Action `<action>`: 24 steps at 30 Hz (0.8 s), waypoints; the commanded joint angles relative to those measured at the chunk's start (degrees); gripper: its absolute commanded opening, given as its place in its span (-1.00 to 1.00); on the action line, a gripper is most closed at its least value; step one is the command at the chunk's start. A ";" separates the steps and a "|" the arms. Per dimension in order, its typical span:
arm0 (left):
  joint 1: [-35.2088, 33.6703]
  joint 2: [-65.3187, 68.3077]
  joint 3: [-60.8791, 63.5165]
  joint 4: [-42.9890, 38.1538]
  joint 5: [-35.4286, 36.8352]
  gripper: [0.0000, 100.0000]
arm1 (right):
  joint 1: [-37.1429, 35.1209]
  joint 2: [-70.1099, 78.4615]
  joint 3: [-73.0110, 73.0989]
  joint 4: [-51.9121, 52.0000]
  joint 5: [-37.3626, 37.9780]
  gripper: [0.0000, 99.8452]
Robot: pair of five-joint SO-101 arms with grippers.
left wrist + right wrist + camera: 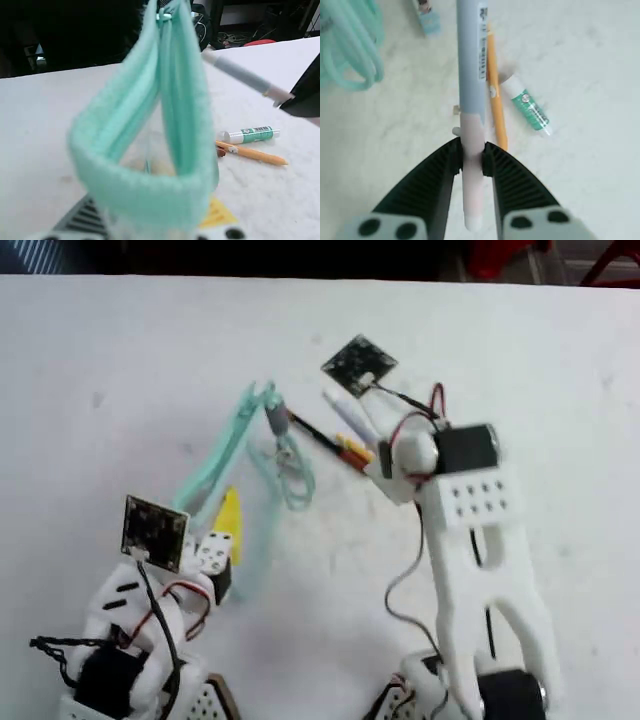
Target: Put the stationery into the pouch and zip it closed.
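Observation:
The clear pouch (pixel 232 455) with a mint-green zipper band lies slanted at the table's middle. My left gripper (pixel 222 545) is shut on its near end, and in the left wrist view the pouch mouth (pixel 150 150) gapes wide. My right gripper (pixel 471 150) is shut on a grey-blue and white pen (pixel 470 95), held above the table just right of the pouch's far end (pixel 345 415). Beneath the pen lie an orange pencil (pixel 496 100) and a small tube with a green label (pixel 530 107). The left wrist view shows the pen (pixel 245 75), the pencil (pixel 252 152) and the tube (pixel 250 134).
A looped mint-green cord (pixel 292 475) lies by the pouch's far end, with the zipper pull (pixel 427 20) beside it. The white table (pixel 120 360) is bare to the left and far right. Its dark back edge runs along the top of the high view.

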 commanded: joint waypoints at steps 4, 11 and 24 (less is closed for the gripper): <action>1.63 -0.57 -0.70 -0.97 -3.25 -0.95 | 0.22 -12.26 -0.18 0.48 -6.33 -0.97; 1.71 -0.57 1.67 -3.16 -3.25 -0.95 | 0.04 -15.78 -0.26 -1.27 -11.87 -0.97; 1.27 -0.57 1.49 2.90 -2.90 -0.51 | -4.44 -22.29 -0.70 -6.46 -13.27 -0.97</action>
